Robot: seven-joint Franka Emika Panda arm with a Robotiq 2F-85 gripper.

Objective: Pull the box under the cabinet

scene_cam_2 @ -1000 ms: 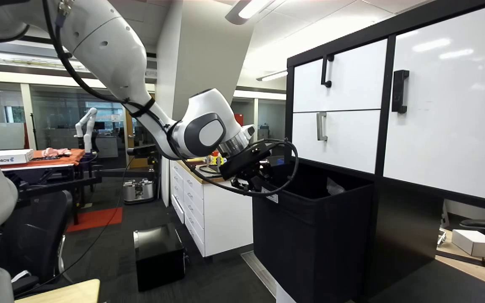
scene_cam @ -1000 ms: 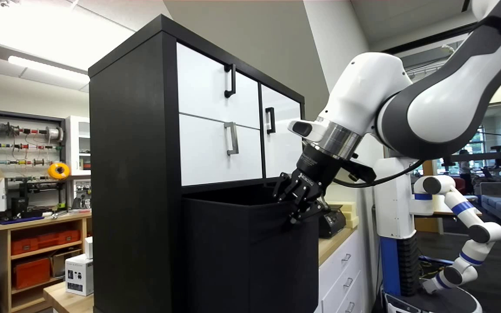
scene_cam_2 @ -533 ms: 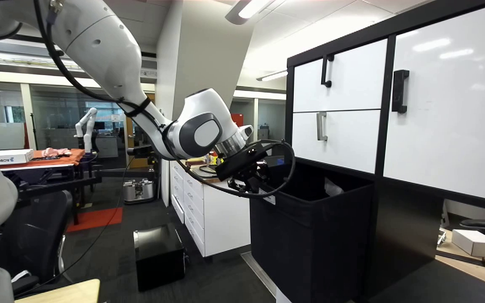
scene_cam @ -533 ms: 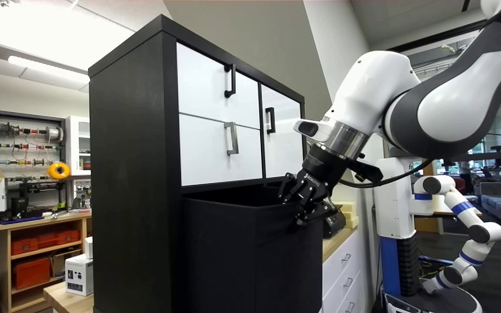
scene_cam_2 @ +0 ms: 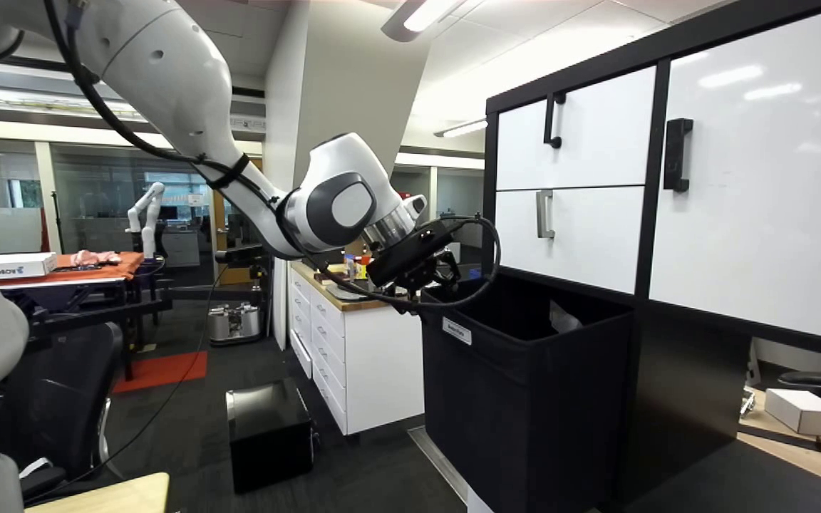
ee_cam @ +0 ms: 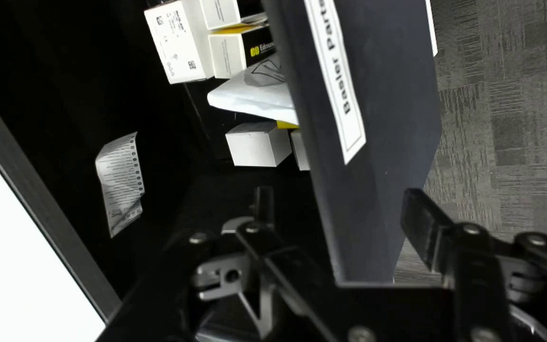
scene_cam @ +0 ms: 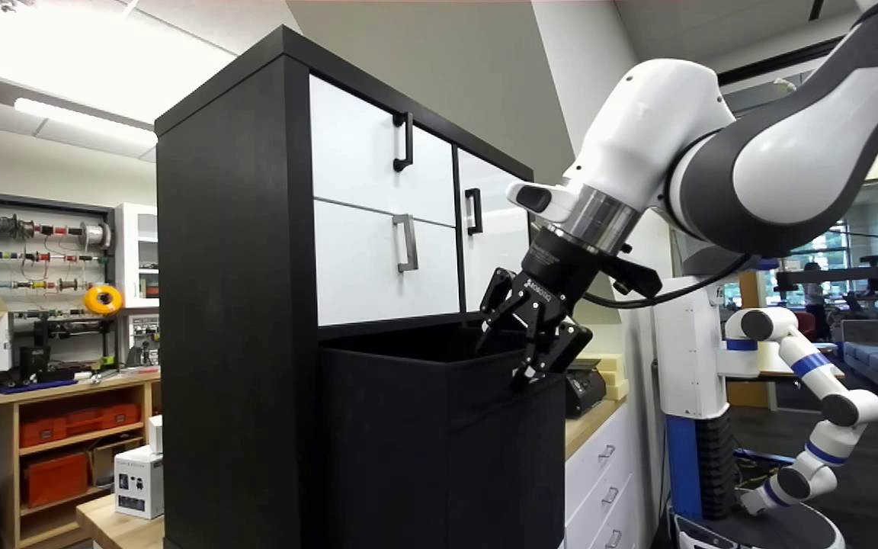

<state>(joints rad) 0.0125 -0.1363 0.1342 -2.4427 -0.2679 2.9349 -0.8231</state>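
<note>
The box [scene_cam: 447, 457], a black bin with an open top, juts forward from the lower bay of the cabinet [scene_cam: 229, 282], below its white drawer fronts. In an exterior view the pale label [scene_cam_2: 457, 330] shows on the front of the box [scene_cam_2: 496, 399]. My gripper [scene_cam: 498, 367] is tilted at the front rim with its fingers spread. In the wrist view my open gripper [ee_cam: 341, 209] straddles the front wall of the box [ee_cam: 363, 199]. One finger [ee_cam: 265, 204] is inside and one finger [ee_cam: 420, 218] is outside, both apart from the wall.
Several small white cartons [ee_cam: 258, 145] and a crumpled paper strip [ee_cam: 120, 183] lie inside the box. White drawers with a wooden top [scene_cam_2: 382, 363] stand beside the cabinet. A black case [scene_cam_2: 268, 434] is on the floor. The arm's cable loops near the rim.
The box has come a little further out of the cabinet. My gripper, shut on its front rim before, has opened and risen slightly, leaving the label uncovered.
</note>
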